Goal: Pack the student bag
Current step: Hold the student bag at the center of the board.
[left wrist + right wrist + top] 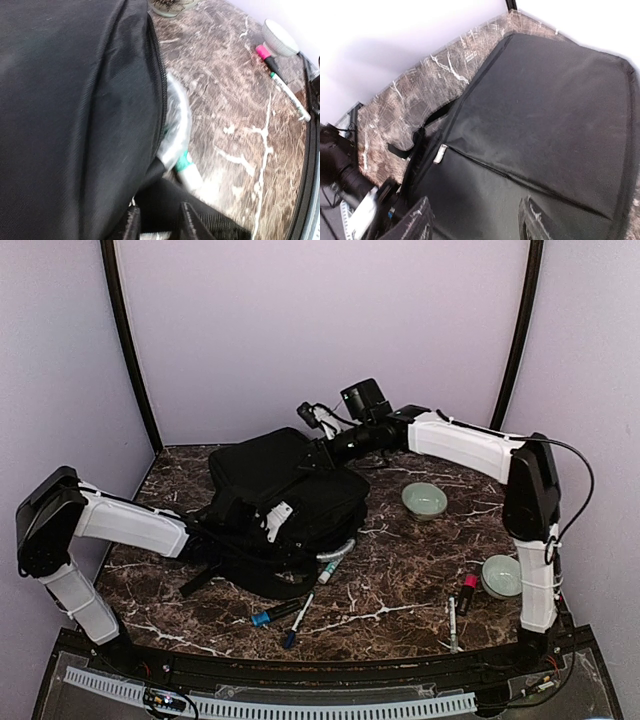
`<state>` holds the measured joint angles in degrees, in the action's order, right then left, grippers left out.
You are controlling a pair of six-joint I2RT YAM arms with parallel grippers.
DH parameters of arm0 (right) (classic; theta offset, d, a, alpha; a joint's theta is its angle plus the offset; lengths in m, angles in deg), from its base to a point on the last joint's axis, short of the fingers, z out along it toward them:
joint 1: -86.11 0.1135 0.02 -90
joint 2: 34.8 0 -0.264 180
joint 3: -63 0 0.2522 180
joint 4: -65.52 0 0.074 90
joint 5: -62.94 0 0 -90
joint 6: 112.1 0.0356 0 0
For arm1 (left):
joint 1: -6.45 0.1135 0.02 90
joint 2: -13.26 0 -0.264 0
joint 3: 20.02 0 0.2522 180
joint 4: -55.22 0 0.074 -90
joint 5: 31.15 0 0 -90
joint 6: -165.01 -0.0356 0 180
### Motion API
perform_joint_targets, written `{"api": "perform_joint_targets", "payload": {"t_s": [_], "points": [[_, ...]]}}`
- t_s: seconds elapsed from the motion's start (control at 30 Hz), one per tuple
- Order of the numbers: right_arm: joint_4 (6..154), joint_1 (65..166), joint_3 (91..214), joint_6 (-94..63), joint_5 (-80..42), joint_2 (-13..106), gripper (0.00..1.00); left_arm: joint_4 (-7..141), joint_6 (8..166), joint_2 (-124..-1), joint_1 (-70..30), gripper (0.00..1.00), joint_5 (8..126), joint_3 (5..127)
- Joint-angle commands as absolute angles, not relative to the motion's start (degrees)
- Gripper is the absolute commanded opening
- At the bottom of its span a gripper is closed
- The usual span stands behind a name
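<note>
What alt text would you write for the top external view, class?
A black student bag lies on the marble table, with the left arm and right arm both reaching onto it. Loose markers lie in front; two green bowls sit to its right.

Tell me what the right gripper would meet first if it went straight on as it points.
The bag, probably near its zipper; how far off is unclear.

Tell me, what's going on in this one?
Two arms are working on a black student bag lying on the marble table. The left gripper is at the bag's open near edge, where a teal-banded marker pokes out. The right gripper hovers open over the bag's far panel. A blue marker and a pink-capped marker lie outside it.
</note>
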<state>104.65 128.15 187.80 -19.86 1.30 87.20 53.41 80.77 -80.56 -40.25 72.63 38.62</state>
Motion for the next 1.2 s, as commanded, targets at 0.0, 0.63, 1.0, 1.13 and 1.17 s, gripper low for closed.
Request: {"api": "perform_joint_targets", "payload": {"t_s": [0.0,0.63,1.0,1.13,1.17], "points": [[103.68,127.79,177.42,-22.03,2.02,78.5,0.59,69.84,78.48,-73.54,-39.96,0.31,68.8,42.11],[101.85,124.9,150.06,-29.24,0.51,70.15,0.56,85.13,61.5,-66.76,-41.45,0.73,50.72,48.53],[103.87,121.63,161.38,-27.78,1.06,78.99,0.56,88.4,47.06,-82.26,-45.71,0.72,43.05,59.27],[102.94,121.67,161.57,-27.12,1.06,79.2,0.56,88.1,45.02,-85.27,-45.76,0.67,37.88,60.27],[102.93,121.62,161.57,-27.03,1.06,79.22,0.56,87.79,44.55,-85.99,-45.76,0.66,36.26,60.34]]}}
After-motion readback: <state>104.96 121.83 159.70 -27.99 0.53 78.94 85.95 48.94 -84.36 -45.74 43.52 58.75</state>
